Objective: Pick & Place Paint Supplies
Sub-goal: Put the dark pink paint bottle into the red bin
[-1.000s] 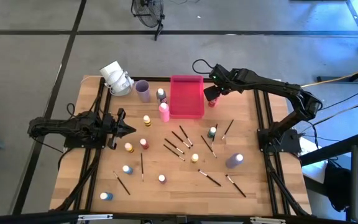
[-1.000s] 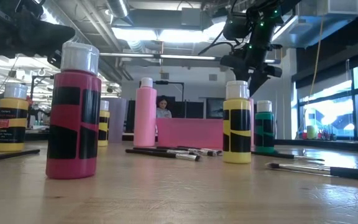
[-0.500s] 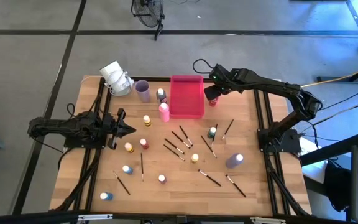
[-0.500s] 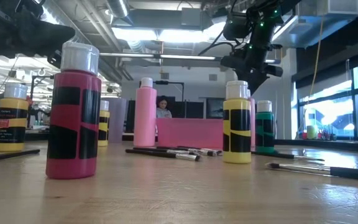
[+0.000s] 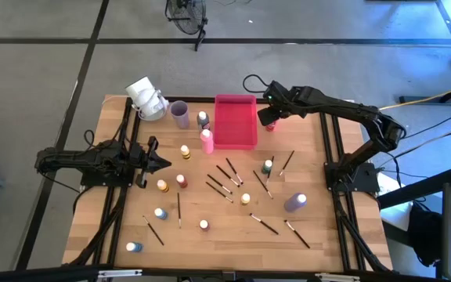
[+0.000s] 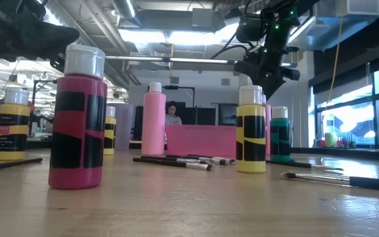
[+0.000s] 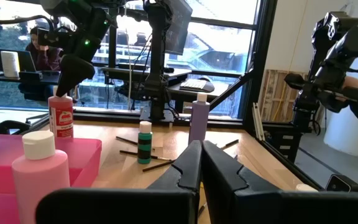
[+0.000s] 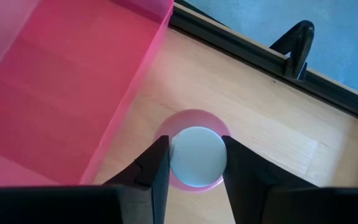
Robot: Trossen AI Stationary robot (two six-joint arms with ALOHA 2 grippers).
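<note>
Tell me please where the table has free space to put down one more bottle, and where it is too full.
Free: the bare wood of the table at the right edge, past the purple bottle, and the inside of the pink tray. Crowded: the middle, where brushes and the green bottle lie close together. The right gripper is closed on a red bottle beside the tray.

The pink-red rectangular plastic tray (image 5: 235,121) stands just beside the red white-capped paint bottle (image 8: 196,155) — little room on that side. The bottle's other side is bare wooden table (image 5: 304,133) — open up to the black edge rail (image 8: 241,53).
</note>
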